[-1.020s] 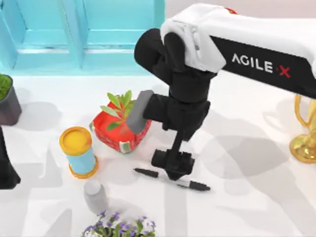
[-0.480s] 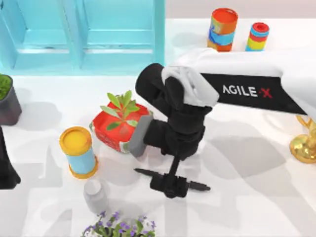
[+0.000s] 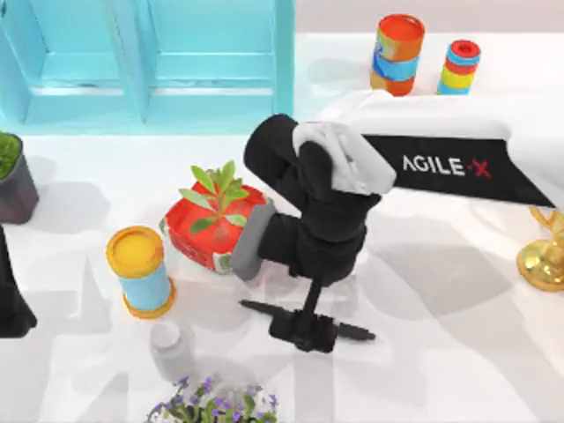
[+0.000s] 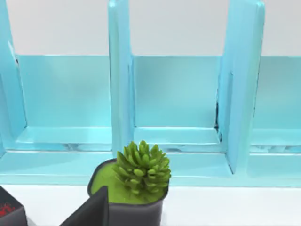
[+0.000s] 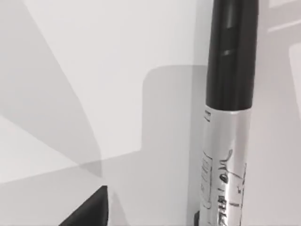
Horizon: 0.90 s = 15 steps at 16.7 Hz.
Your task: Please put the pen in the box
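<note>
Since half a second ago the right arm has barely shifted, its white forearm sliding slightly toward the top view's right, while the right claw (image 3: 304,330) stays low over the middle of the pen (image 3: 352,332), down from the higher position it had a second ago. Whether its fingers have closed on the pen cannot be told. The pen lies flat on the white tabletop (image 3: 441,352), near the front and a little right of centre, its two black ends sticking out to either side of the claw; the right wrist view shows its grey printed barrel (image 5: 223,174) and one black end very close. Just behind and left of the pen stands a red pot (image 3: 207,231) with a green plant, and further left an upright can (image 3: 141,269) with a yellow lid and blue side. A small grey bottle (image 3: 170,348) sits in front of the can, beside purple flowers (image 3: 211,404) at the front edge. The turquoise box (image 3: 150,62), split into open compartments, stands along the back left, well apart from the pen. Two striped cans (image 3: 398,53) stand at the back right, and a gold object (image 3: 545,256) sits at the right edge. The left arm is parked at the left edge near a dark pot (image 4: 134,200) holding a succulent.
</note>
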Each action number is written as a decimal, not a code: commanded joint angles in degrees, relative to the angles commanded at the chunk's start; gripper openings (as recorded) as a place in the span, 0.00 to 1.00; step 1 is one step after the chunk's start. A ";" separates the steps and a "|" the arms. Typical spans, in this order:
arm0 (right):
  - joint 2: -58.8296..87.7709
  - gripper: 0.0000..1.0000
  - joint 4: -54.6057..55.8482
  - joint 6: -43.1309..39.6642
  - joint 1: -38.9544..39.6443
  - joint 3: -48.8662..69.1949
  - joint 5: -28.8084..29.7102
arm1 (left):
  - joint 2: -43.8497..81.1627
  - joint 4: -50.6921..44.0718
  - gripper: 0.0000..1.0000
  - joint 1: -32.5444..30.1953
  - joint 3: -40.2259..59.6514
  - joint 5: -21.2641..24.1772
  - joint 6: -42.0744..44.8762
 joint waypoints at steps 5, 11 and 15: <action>0.00 0.47 0.00 0.00 0.00 0.00 0.00 | 0.00 0.00 1.00 0.00 0.00 0.00 0.00; 0.00 0.02 0.00 0.00 0.00 0.00 0.00 | 0.00 0.00 1.00 0.00 0.00 0.00 0.00; 0.00 0.00 0.00 0.00 0.00 0.00 0.00 | 0.00 0.00 1.00 0.00 0.00 0.00 0.00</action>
